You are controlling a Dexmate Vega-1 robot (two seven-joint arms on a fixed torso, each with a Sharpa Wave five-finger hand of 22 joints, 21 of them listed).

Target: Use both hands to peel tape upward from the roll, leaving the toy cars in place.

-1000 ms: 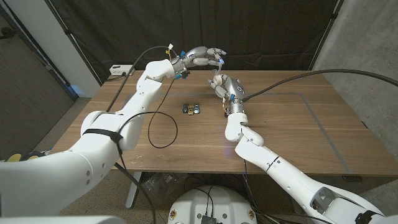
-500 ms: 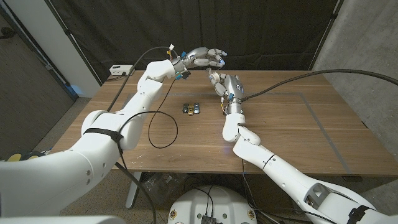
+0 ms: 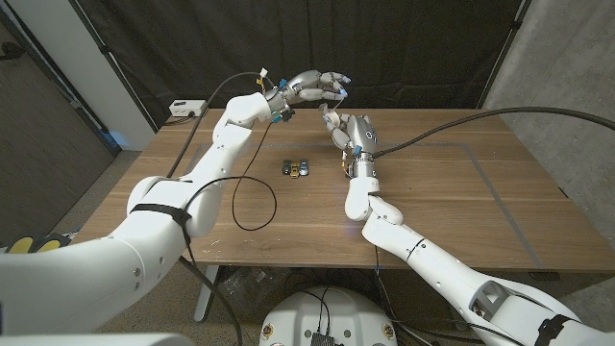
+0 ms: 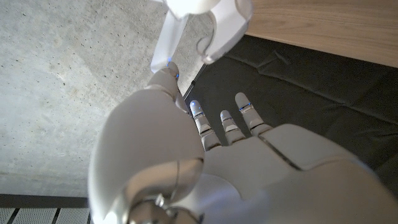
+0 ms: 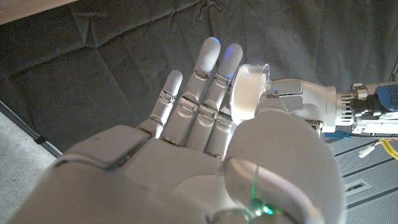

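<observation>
R wrist cam: tape roll (image 5: 249, 93) in right hand (image 5: 205, 149).

Nothing readable is showing anywhere: no labels, brands, numbers or signs are appearing on the arms, the toy cars (image 3: 295, 167) or the tabletop (image 3: 461, 192).

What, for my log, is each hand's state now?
Left hand: holds the tape's free end.
Right hand: holds the roll.
</observation>
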